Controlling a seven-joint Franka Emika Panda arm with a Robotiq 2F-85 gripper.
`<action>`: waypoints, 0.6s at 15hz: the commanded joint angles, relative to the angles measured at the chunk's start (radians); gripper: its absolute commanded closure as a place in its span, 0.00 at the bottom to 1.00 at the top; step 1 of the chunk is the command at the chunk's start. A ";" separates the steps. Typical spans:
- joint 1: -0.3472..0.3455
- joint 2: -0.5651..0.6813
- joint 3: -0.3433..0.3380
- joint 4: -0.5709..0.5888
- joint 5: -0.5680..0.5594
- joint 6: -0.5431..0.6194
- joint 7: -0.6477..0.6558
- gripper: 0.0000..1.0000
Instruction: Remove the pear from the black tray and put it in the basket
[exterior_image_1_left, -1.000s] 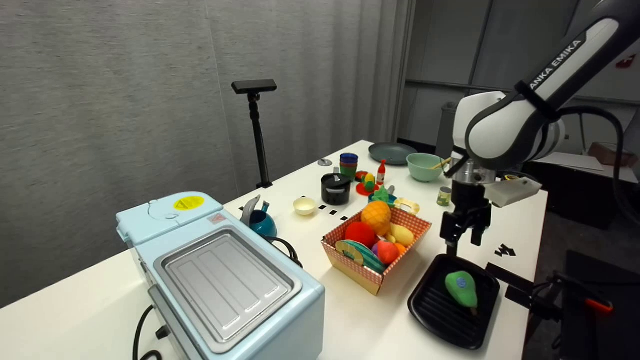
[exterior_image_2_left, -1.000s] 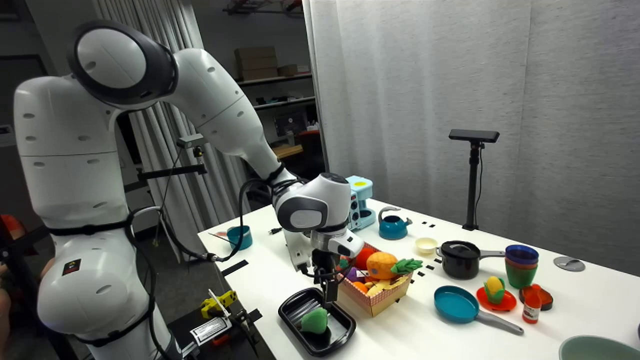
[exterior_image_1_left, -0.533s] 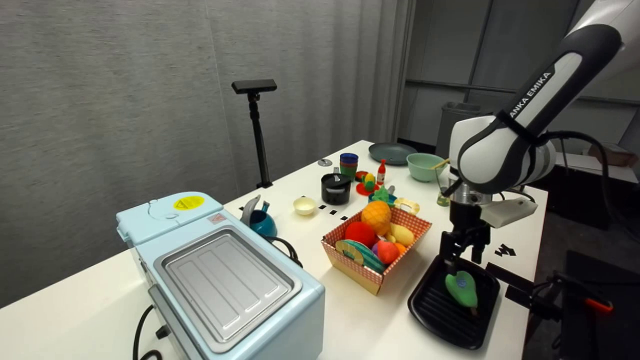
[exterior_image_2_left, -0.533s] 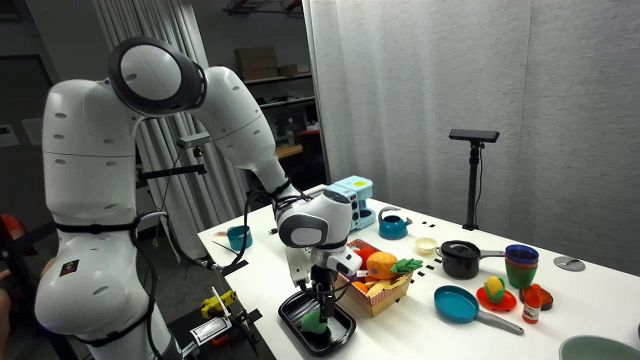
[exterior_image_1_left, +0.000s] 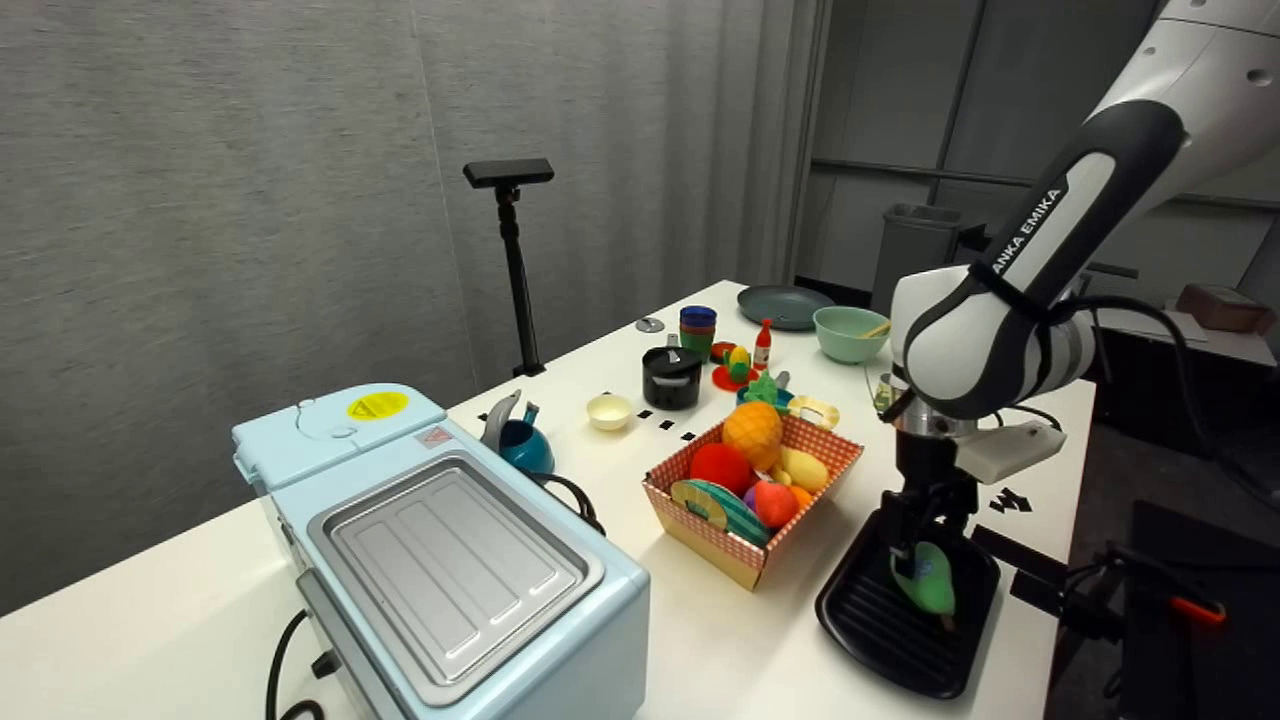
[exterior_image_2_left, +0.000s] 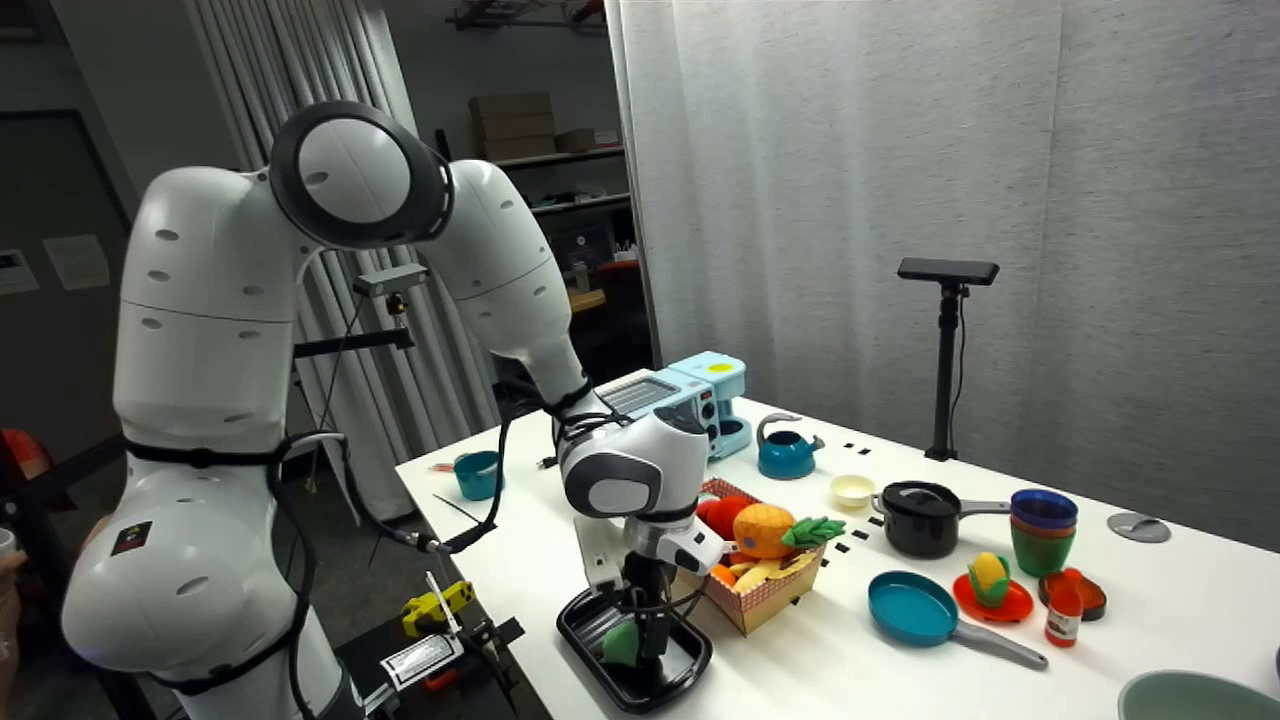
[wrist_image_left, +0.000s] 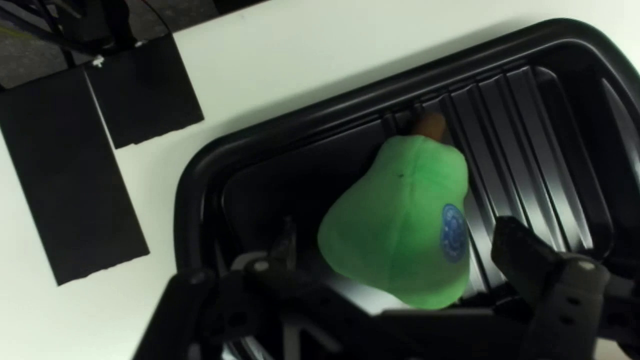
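Fingers (wrist_image_left: 522, 255), black and slim, stand wide apart at the bottom of the wrist view, and between them we have it: the seamed green pear (wrist_image_left: 400, 220), round-bellied, brown stem (wrist_image_left: 431, 126) toward the top of the frame, blue sticker (wrist_image_left: 454, 233) on its right. A gap shows between each fingertip and the fruit. And down it has come, the jointed black gripper (wrist_image_left: 394, 237)! A second ago, in an exterior view, we had its tip only at the top edge of the glossy black rectangular tray (exterior_image_1_left: 880, 640), lower right; now that tip overlaps the pear, which hasn't budged from the tray. In an exterior view the white-and-black arm (exterior_image_2_left: 510, 260) has swung right, and we get more of the pale blue box-shaped appliance (exterior_image_2_left: 690, 385). Mid-frame, the light-brown basket (exterior_image_1_left: 712, 550) with red-checked trim, heaped with toy fruit (exterior_image_1_left: 755, 435), sits unchanged just beside the tray.
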 joint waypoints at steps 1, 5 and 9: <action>-0.043 0.055 0.038 0.044 0.038 0.024 -0.055 0.11; -0.069 0.075 0.054 0.069 0.047 0.019 -0.058 0.49; -0.069 0.044 0.038 0.052 0.028 0.008 -0.034 0.78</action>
